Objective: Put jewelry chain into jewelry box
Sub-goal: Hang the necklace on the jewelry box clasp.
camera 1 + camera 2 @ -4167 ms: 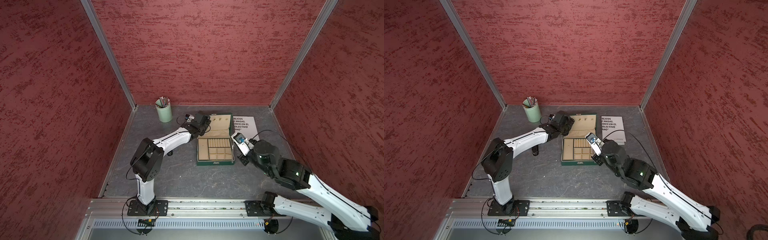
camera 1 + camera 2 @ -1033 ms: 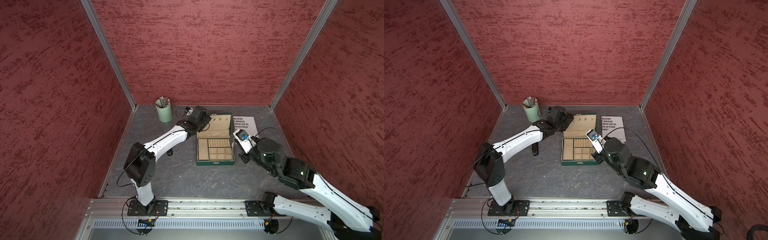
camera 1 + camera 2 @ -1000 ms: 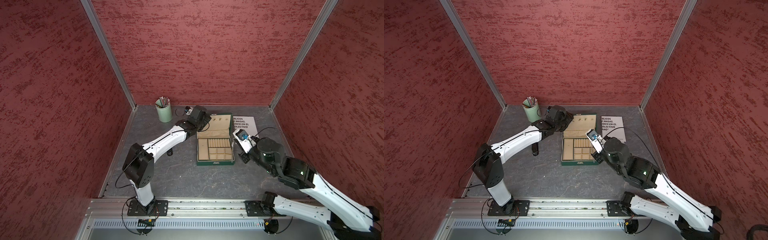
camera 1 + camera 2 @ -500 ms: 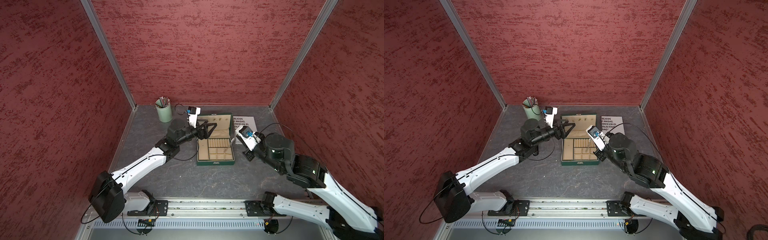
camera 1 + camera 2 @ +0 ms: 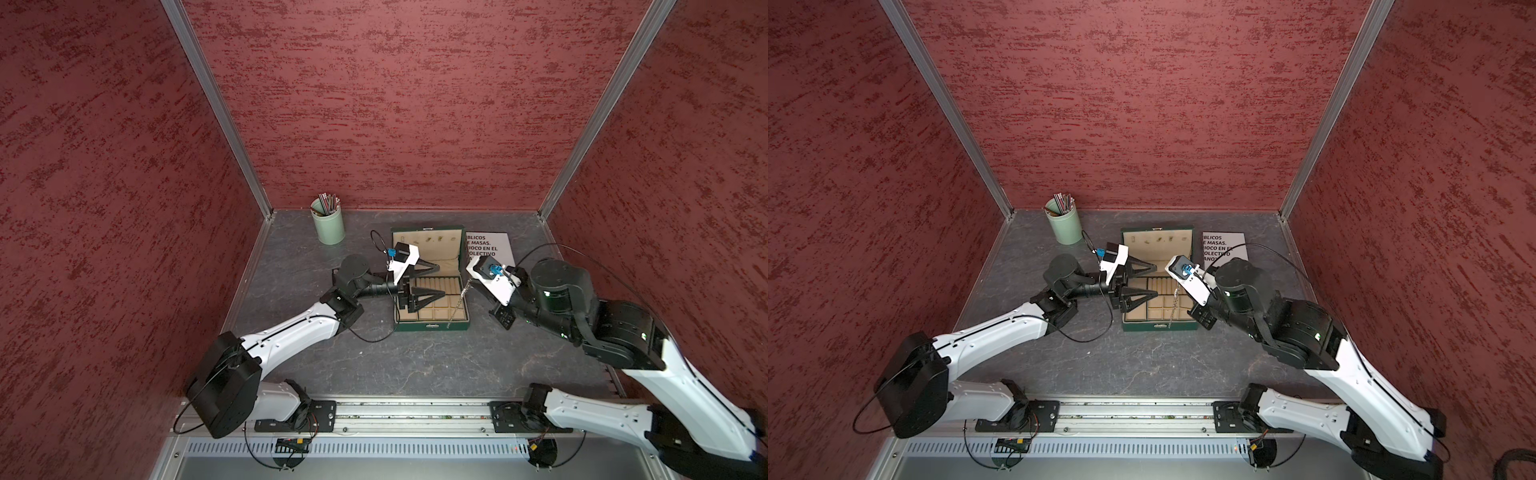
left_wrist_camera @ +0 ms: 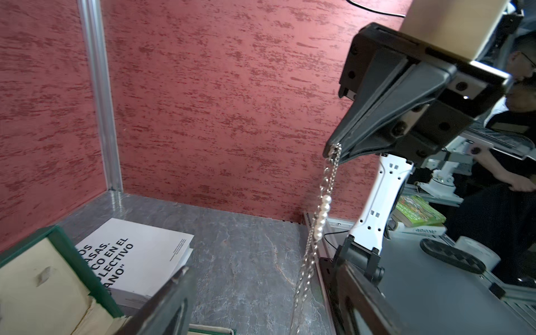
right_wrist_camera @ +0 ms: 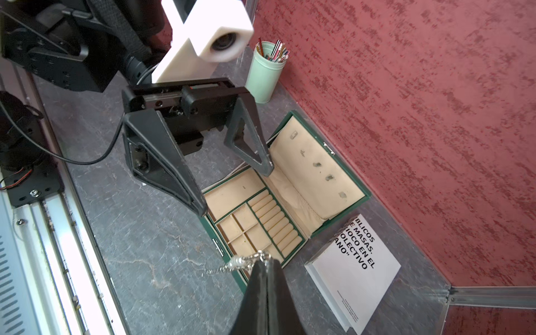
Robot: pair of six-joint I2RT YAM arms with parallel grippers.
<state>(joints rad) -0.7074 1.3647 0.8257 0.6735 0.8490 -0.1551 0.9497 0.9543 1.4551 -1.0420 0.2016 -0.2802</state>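
OK, the jewelry box (image 5: 432, 328) sits open on the grey tabletop (image 5: 374, 365), with its lid laid back toward the rear wall. The cream lining, ring rolls and square compartments show in the right wrist view, box rim here (image 7: 367, 195).

The right gripper (image 6: 333, 149) is pressed fully closed, pinching the top end of the jewelry chain (image 6: 320, 214). The chain hangs limp and straight down from the tips, and a short run of small pearl-like beads sits partway along it. In both top views the chain (image 5: 457, 303) (image 5: 1175, 305) dangles over the right side of the box, with its lower end near the front right corner. I cannot tell whether it touches the box. In the right wrist view only a short piece of chain (image 7: 232, 265) shows beside the closed tips (image 7: 264, 262).

The left gripper (image 5: 438, 280) (image 5: 1154, 279) has its jaws spread wide and holds nothing. It hovers above the left half of the box and points toward the right gripper, close to the chain. The same gripper (image 7: 235, 191) shows in the right wrist view, above the box.

A mint-green pencil cup (image 5: 330, 226) stands near the back left corner. A white printed booklet (image 5: 488, 245) lies just beside the box on its right.
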